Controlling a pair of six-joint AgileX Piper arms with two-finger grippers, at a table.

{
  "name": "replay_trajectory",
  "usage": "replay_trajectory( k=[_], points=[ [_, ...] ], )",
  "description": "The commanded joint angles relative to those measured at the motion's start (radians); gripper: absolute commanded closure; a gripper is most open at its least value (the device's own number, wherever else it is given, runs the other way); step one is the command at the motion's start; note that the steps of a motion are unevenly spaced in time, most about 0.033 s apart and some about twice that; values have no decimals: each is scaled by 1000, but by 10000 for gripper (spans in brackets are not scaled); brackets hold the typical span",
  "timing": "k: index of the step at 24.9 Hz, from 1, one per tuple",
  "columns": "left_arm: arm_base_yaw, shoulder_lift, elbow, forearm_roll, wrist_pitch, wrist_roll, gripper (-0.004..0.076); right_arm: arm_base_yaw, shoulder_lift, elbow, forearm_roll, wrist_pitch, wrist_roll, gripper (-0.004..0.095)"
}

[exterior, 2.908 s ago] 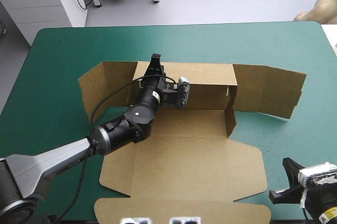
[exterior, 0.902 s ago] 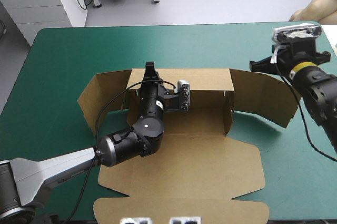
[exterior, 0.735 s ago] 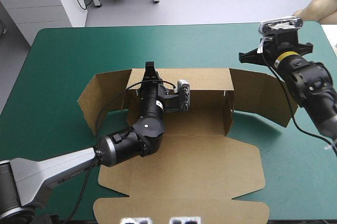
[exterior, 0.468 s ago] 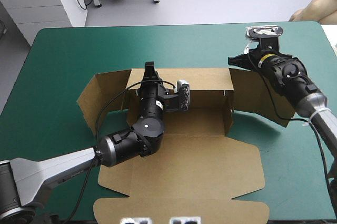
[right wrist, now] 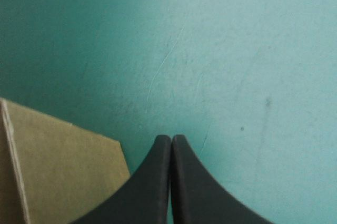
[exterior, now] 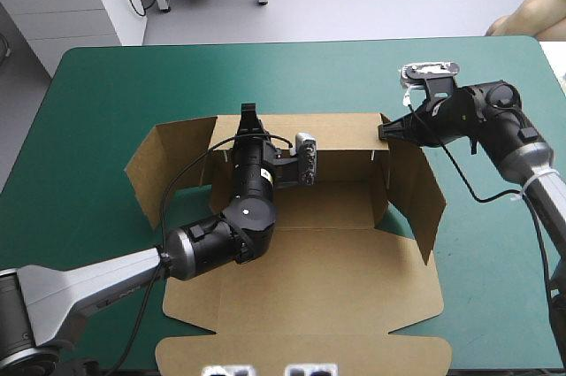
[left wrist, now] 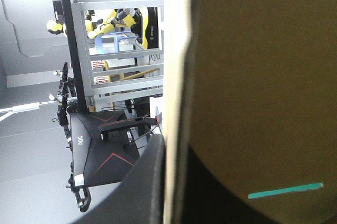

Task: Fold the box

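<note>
Box (exterior: 327, 261), just one: left claw (exterior: 250, 118) clamps its far wall, right claw (exterior: 384, 131) clenched beside it.

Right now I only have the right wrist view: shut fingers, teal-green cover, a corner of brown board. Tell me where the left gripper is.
Observer: The left gripper is shut on the box, clamping the top edge of its far wall near the left corner.
Operator: Give me the flap beside my right gripper.
Observer: The right side flap stands upright, running from the far wall's right corner toward the robot. The right gripper is at that corner.
Operator: Now report the left side flap.
Observer: The left side flap is raised too, angled outward from the far wall.
</note>
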Motion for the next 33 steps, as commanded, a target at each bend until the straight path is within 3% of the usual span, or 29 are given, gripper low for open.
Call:
replay_trajectory(
  k=[1,5,16,19,24,27,29,32,33],
  points=[
    [-4,-43,-28,59,36,-20,732,-5,-36,-36,35,57,-42,928],
    [-4,-43,-28,59,36,-20,732,-5,-47,-31,64,70,-49,928],
    [-4,-43,-28,59,36,-20,732,-3,-306,290,304,-156,-244,928],
    [-4,-43,-28,59,36,-20,732,-3,-399,461,475,-309,-414,928],
    [-4,-43,-28,59,36,-20,732,-3,-483,605,599,-502,-594,928],
    [-4,-43,-28,59,36,-20,732,-3,-483,616,598,-495,-602,918],
    [-4,-43,-28,59,36,-20,732,-3,-483,614,598,-473,-658,873],
    [-4,-43,-28,59,36,-20,732,-3,-483,601,601,-398,-722,638],
    [-4,-43,-28,59,36,-20,732,-3,-483,600,601,-382,-756,517]
  ],
)
